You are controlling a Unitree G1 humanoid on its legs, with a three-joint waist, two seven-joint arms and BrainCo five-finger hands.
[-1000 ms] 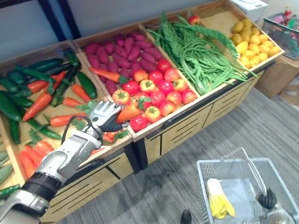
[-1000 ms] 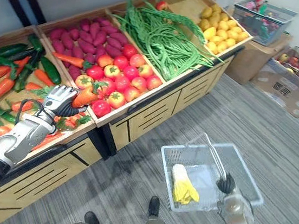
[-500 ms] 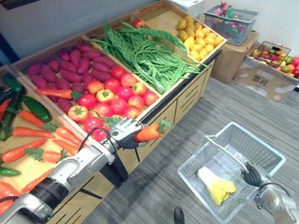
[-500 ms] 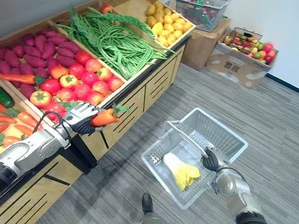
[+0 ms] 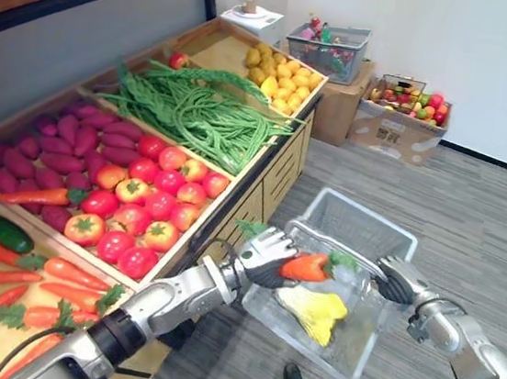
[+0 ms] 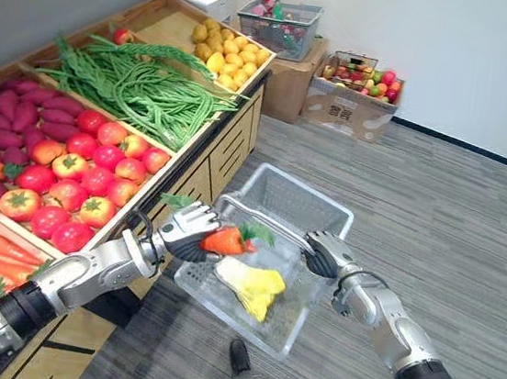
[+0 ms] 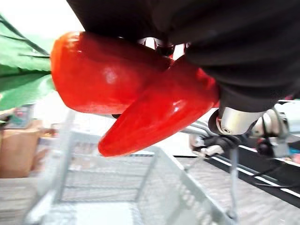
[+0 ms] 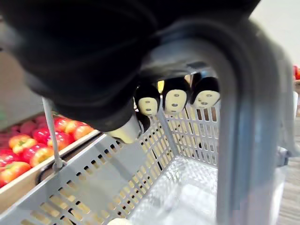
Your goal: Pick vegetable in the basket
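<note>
The basket (image 5: pixel 371 230) at lower centre is open on top, but its handle (image 6: pixel 276 229) crosses the opening, gripped at its right end by the right hand (image 5: pixel 397 279). The left hand (image 5: pixel 267 254), clasping a carrot (image 5: pixel 306 267), hangs over the left rim. A yellow vegetable (image 5: pixel 313 310) takes up the near part of the bottom; the far part is bare. The wooden stand (image 5: pixel 263 186) is just beside the basket on the left. To the upper right, grey floor (image 5: pixel 481 217) lies open as far as the cardboard boxes (image 5: pixel 400 129).

Left hand (image 5: pixel 267 255) holds what looks like a carrot (image 5: pixel 305 267) over the basket (image 5: pixel 356 224).
</note>
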